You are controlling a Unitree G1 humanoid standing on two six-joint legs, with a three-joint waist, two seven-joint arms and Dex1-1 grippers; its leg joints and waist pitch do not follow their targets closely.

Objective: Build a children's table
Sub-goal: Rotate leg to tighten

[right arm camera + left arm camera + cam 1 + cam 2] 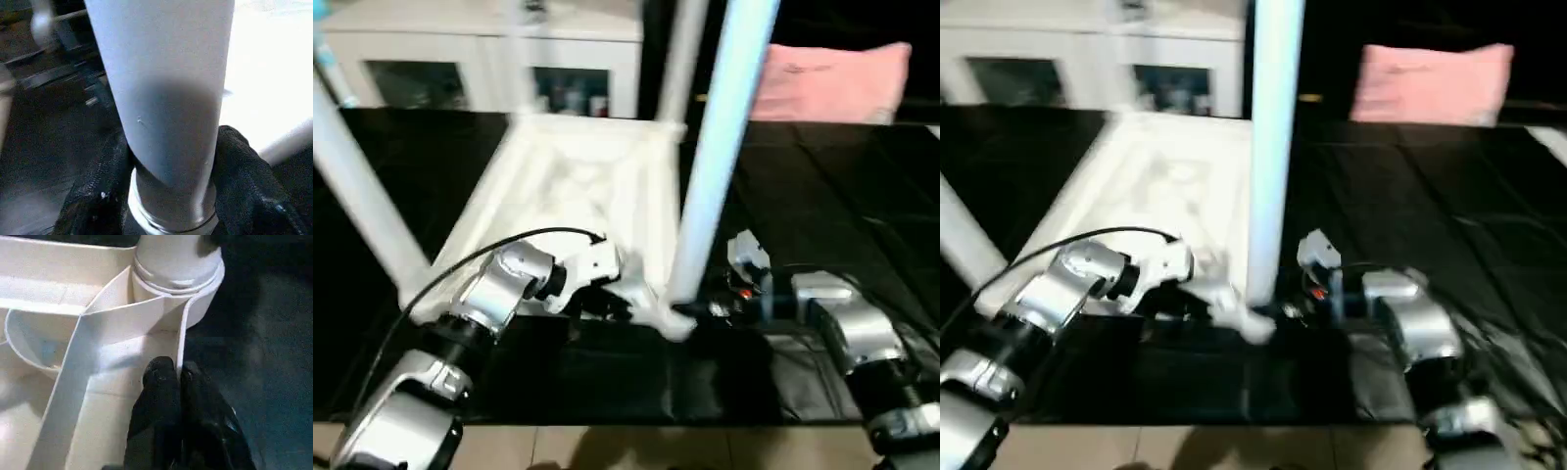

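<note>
We see the tabletop lying upside down on the black surface, with its ribbed underside facing up, near the front edge of the surface and somewhat toward the left side. Several legs stand up from its corner sockets. One leg rises from the front right corner of the tabletop, another leg leans up from its front left corner, and a third leg stands at its far right corner.

Our left hand is at the front edge of the tabletop, just beside the front right socket. Its two black fingers are pressed together, with the thin white rim wall of the tabletop pinched between them, so this hand is clenched on the tabletop.

Our right hand is at the base of the front right leg, coming from the right side. One black finger stands on each side of the leg, just above the socket ring, and both seem to touch the tube. So the hand embraces the leg; we cannot tell how firm the grasp is.

Behind the surface stands a white cabinet with glass doors, and a pink pillow lies at the far right edge.
</note>
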